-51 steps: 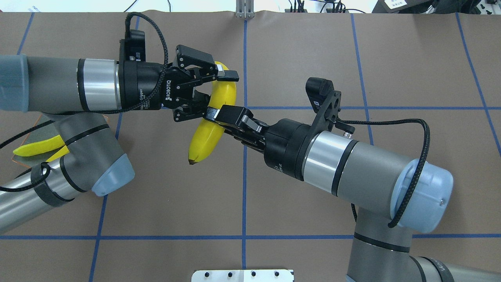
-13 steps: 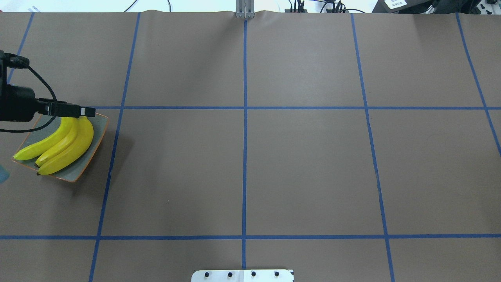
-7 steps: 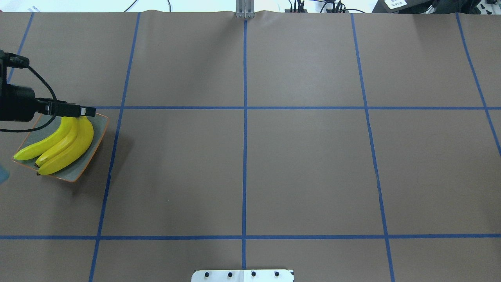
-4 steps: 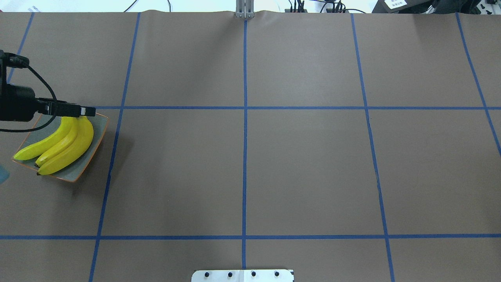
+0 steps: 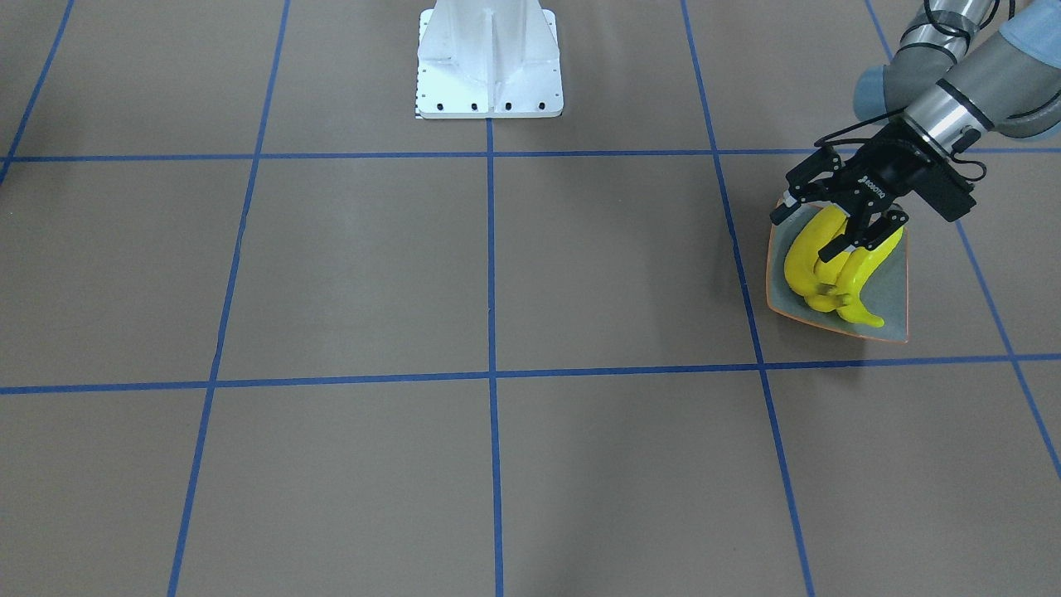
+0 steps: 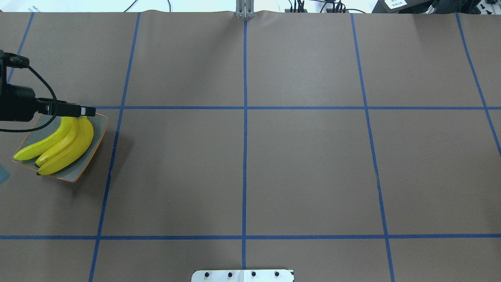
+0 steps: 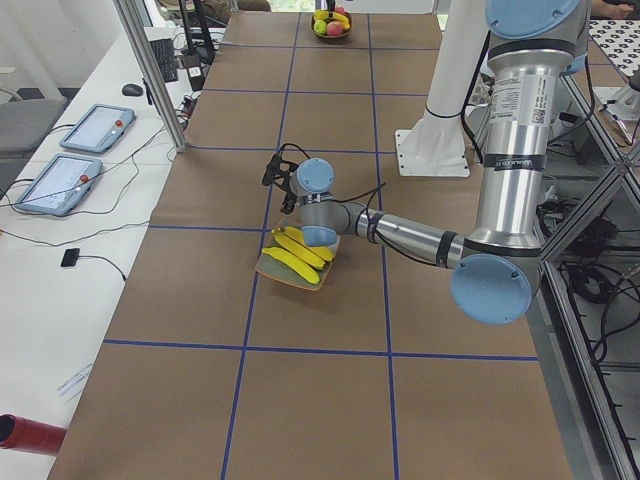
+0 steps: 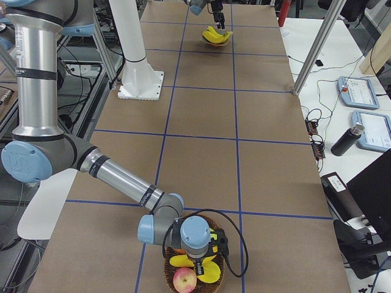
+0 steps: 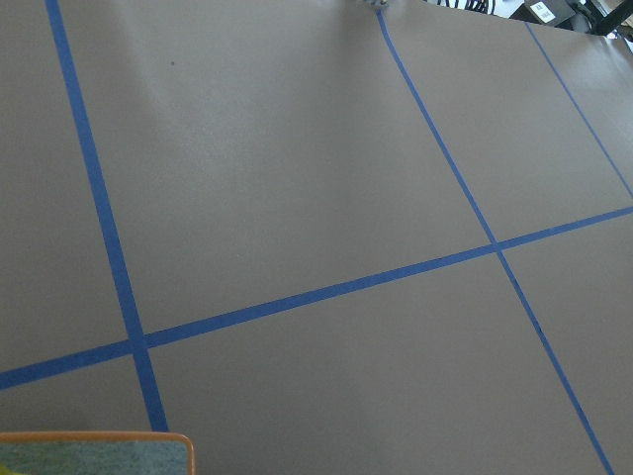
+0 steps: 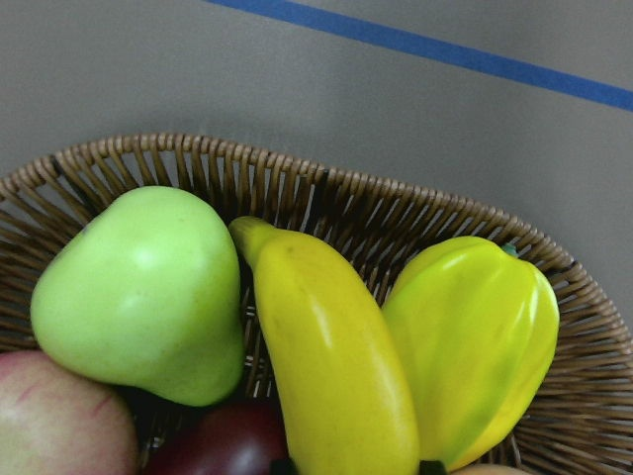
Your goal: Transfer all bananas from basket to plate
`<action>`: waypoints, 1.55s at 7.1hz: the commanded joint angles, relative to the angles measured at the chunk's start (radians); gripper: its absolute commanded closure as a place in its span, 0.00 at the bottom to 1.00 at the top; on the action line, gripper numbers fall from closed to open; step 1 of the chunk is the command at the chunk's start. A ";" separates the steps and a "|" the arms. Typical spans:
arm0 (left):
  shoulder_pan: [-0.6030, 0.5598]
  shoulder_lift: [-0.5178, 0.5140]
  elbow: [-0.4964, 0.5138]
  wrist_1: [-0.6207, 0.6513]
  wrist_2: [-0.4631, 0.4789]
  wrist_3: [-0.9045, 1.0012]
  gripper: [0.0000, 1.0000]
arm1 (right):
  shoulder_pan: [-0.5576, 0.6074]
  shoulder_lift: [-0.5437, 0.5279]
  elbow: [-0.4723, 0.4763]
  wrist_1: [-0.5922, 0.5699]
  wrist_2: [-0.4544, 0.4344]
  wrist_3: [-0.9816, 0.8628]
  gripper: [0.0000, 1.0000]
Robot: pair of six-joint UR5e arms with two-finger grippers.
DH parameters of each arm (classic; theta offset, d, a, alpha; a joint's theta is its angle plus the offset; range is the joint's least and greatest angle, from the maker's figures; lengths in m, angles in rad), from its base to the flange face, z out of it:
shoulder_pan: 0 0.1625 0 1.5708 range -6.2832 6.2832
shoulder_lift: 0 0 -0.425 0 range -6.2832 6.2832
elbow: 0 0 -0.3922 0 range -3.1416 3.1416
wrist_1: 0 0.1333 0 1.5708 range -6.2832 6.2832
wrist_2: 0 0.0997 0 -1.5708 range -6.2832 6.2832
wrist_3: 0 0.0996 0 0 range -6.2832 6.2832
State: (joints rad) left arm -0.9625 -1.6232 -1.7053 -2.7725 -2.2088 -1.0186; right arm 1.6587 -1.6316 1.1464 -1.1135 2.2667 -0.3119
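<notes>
Here, three bright yellow, glossy, curved toy bananas (image 6: pixel 58 145) lie side by side, touching, on the square grey-blue plate with the orange-brown rim (image 6: pixel 98 125) at my far left. My left gripper (image 5: pixel 812 232) hangs just over their stem ends with its fingers spread wide, holding nothing.

A fourth yellow banana (image 10: pixel 326 356) lies in the round woven wicker basket (image 10: pixel 346 188) at my far right. It is wedged between a pale green pear (image 10: pixel 138 287) and a ribbed yellow-green fruit (image 10: pixel 475 336), and appears to touch both. My right gripper (image 8: pixel 197 264) hovers directly above it; its fingers are about half open; I cannot tell whether they are moving.

I judge this banana light, stiff and slick, so it could slip from a pinch near the tapered stem. I would close across its thick middle, slipping my fingers into the narrow gaps beside the neighbouring fruit.
</notes>
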 commanded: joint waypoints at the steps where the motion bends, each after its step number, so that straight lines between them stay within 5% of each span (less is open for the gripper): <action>1: 0.001 -0.001 0.001 0.001 -0.002 0.000 0.01 | -0.005 0.012 0.028 -0.002 0.000 -0.001 1.00; 6: -0.001 0.000 0.001 0.002 -0.002 -0.002 0.01 | 0.031 0.009 0.117 -0.019 0.013 -0.003 1.00; 10: 0.004 -0.004 0.001 0.002 0.004 -0.005 0.01 | 0.069 0.088 0.349 -0.372 0.026 0.031 1.00; 11: 0.005 -0.036 0.001 0.004 0.009 -0.067 0.01 | 0.069 0.116 0.349 -0.377 0.106 0.095 1.00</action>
State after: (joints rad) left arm -0.9590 -1.6340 -1.7042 -2.7700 -2.2051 -1.0365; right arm 1.7267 -1.5559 1.4734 -1.4458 2.3072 -0.2762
